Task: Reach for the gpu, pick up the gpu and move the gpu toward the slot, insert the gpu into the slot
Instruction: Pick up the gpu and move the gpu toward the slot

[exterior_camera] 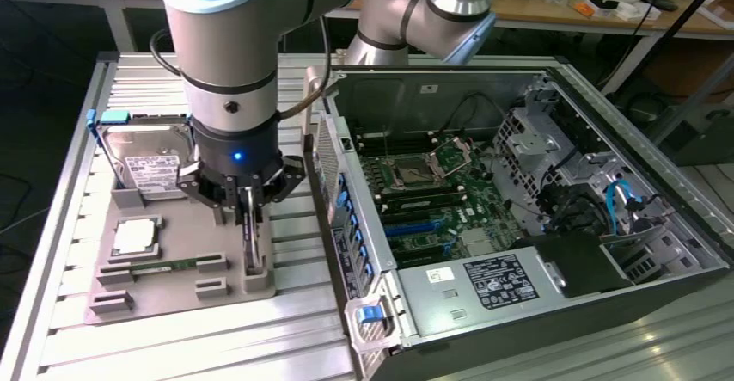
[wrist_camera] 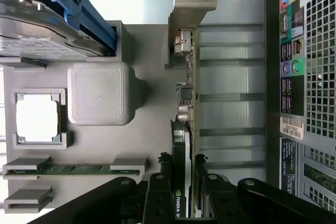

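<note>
The gpu (exterior_camera: 253, 248) stood on edge in a gray slotted holder (exterior_camera: 172, 293) on the tabletop (exterior_camera: 206, 347), leaving its top edge free to grasp. The pincer (exterior_camera: 250, 219) gripped that edge from above, fingers (wrist_camera: 157, 192) on both faces. The card was not yet lifted, beside the open computer case (exterior_camera: 436, 97).

The gpu (wrist_camera: 187, 98) has a glossy black shroud and dull metal bracket — the tray (wrist_camera: 152, 145) is matt grey plastic.
</note>
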Controlling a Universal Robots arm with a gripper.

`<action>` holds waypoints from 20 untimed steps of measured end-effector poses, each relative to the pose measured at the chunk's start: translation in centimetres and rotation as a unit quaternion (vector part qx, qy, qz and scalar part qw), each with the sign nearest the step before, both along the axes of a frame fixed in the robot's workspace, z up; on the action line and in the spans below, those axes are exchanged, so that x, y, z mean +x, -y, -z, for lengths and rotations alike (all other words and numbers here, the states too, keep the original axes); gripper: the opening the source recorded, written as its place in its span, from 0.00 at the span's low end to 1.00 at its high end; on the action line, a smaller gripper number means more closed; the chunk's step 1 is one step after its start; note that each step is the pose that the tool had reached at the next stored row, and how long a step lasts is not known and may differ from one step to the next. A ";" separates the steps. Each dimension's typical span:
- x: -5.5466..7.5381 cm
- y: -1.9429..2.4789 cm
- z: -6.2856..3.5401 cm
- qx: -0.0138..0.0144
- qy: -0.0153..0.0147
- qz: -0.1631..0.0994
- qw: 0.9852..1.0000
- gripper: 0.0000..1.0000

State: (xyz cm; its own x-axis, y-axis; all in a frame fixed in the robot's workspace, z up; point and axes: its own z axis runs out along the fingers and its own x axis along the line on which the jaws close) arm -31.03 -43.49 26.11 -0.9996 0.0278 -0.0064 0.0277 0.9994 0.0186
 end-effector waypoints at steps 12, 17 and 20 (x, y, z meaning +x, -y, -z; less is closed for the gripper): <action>0.0 0.00 -2.32 0.000 0.000 0.000 1.000 0.27; 0.0 0.00 -3.56 0.000 0.000 0.000 1.000 0.27; 0.0 0.00 -4.39 0.000 0.000 0.000 1.000 0.27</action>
State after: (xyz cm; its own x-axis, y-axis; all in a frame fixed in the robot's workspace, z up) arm -31.03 -43.49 30.50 -0.9996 0.0278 -0.0064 0.0277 0.9994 0.0186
